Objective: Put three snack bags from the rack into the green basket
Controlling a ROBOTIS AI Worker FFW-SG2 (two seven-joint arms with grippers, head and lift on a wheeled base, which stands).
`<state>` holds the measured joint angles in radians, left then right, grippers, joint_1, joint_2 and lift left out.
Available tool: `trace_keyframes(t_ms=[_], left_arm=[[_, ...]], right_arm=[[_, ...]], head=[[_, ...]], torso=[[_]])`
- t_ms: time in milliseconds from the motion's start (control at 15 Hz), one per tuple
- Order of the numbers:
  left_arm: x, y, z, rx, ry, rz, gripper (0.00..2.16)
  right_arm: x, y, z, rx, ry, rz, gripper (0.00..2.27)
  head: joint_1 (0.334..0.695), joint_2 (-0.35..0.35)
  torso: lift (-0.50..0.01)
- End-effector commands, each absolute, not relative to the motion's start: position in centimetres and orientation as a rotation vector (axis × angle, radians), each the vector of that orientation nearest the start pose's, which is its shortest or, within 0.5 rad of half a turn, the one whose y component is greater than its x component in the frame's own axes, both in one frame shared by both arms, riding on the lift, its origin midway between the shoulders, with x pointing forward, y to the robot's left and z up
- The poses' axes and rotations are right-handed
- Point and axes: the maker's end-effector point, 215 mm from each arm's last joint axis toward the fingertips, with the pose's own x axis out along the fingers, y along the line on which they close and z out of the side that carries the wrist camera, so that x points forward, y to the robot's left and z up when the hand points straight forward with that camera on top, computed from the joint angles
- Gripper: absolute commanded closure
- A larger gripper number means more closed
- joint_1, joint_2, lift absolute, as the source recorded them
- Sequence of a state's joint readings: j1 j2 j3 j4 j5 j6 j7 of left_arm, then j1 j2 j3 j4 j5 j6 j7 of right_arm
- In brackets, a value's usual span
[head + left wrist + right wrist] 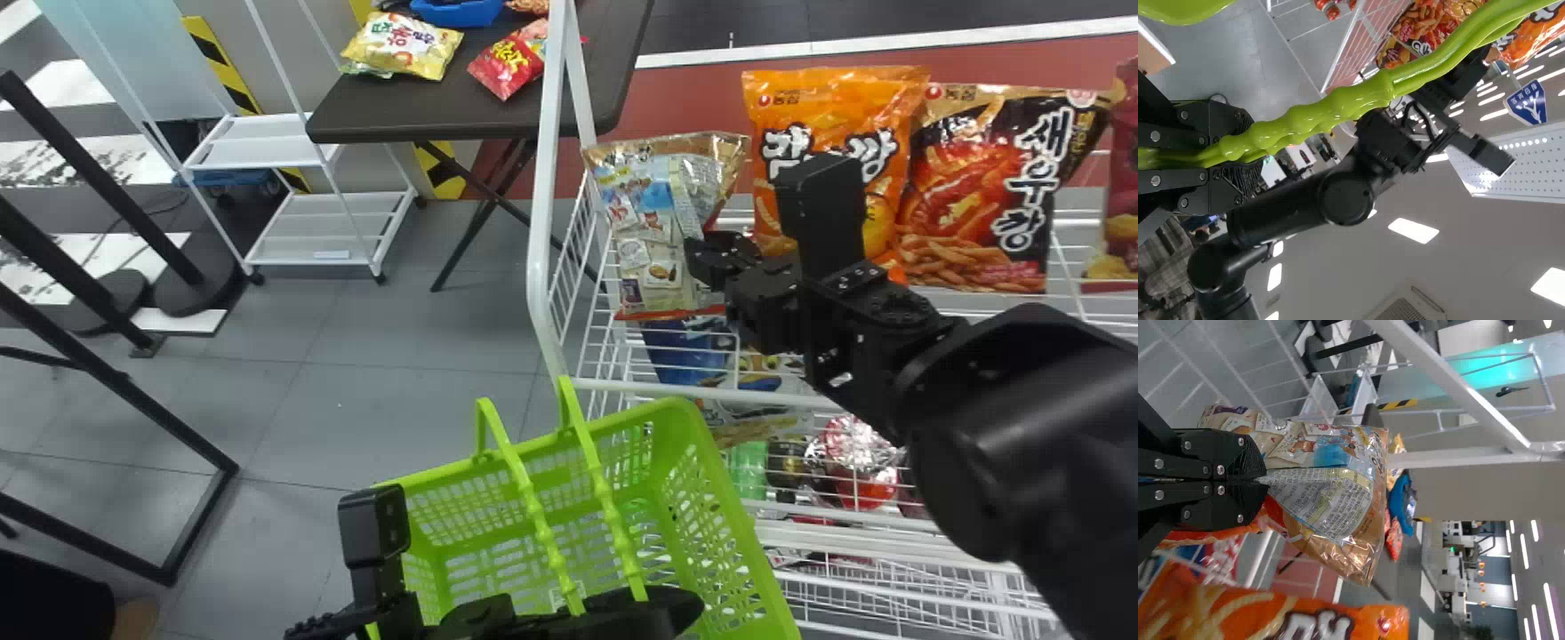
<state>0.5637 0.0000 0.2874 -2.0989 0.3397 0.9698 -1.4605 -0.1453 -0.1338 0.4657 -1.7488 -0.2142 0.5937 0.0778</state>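
Right gripper (707,260) pinches a gold-edged snack bag (653,227) at the left end of the rack (539,240); nearer, the left gripper (573,613) grips the handles (532,507) of the green basket (680,416).

Handles (544,535) cross the opening of the green basket (677,412).

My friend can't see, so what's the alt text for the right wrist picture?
The robot's right gripper pinches a shiny snack bag with a golden edge. An orange snack bag is nearby, and white rack bars stretch behind.
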Motion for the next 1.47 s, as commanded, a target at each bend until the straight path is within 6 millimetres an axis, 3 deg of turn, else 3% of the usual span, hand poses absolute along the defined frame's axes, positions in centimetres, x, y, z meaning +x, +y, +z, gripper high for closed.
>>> trace_keyframes(t_ms=[0, 333, 667, 1000, 1200, 1400], left_arm=[[23.8, 10.4, -37.4, -0.916, 0.553, -1.185, 2.15], [24.6, 10.6, -38.2, -0.894, 0.57, -1.163, 2.15], [24.8, 10.5, -38.3, -0.892, 0.574, -1.158, 2.15], [25.1, 9.9, -38.3, -0.888, 0.574, -1.163, 2.15], [25.2, 9.8, -38.1, -0.891, 0.566, -1.163, 2.15], [25.2, 9.4, -37.3, -0.913, 0.543, -1.185, 2.15]], right_arm=[[52.6, -0.5, -36.3, -0.06, 0.387, 0.573, 2.24], [47.4, -3.7, -34.7, -0.056, 0.517, 0.606, 2.24], [41.6, -5.4, -35.8, -0.056, 0.688, 0.66, 2.24], [35.0, -3.3, -37.7, -0.023, 0.854, 0.792, 2.24], [32.9, -2.9, -38.9, -0.027, 0.924, 0.82, 2.24], [31.5, -0.8, -40.3, 0.077, 0.97, 0.877, 2.25]], head=[[0.695, 0.187], [0.695, 0.137], [0.695, 0.1], [0.695, 0.107], [0.695, 0.125], [0.695, 0.146]], torso=[[0.0], [0.0], [0.0], [0.0], [0.0], [0.0]])
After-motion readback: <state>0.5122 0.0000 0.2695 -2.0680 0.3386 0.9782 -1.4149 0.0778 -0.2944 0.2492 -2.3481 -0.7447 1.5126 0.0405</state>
